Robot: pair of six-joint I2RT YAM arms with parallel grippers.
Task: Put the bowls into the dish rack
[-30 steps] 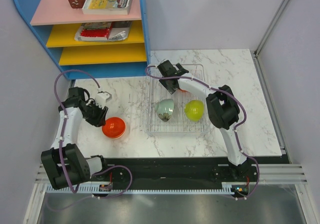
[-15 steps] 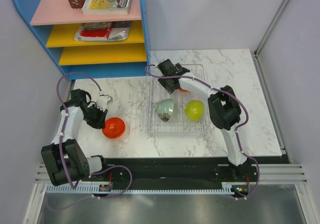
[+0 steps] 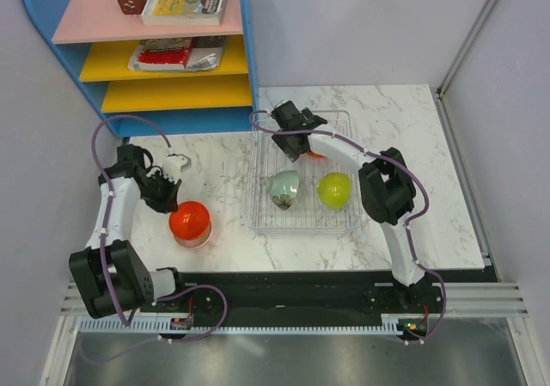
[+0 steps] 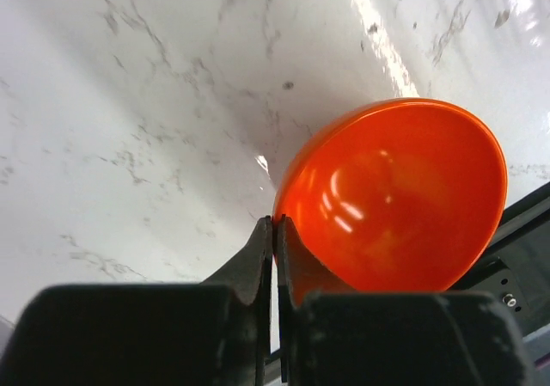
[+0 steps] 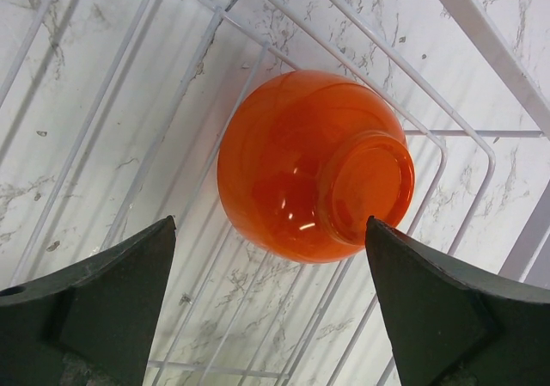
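Pinching the rim of a red-orange bowl, the left hand is clenched on it, its two fingers drawn almost together with only the thin rim between them. This bowl is tipped up so that its glossy inside faces the wrist camera, and it sits over the left part of the marble table, well apart from the dish rack; whether its underside touches the table cannot be told. The right hand hangs over the far end of the rack with its fingers spread wide, grasping nothing. Between and below them an orange bowl lies tilted on the wire grid near a corner, its foot ring turned up toward the camera and clear of both fingers. Nearer the arms, inside the same rack, a pale green bowl and a yellow-green bowl stand propped on edge side by side, close but not touching. A blue shelf unit with pink and yellow boards stands at the far left of the table.
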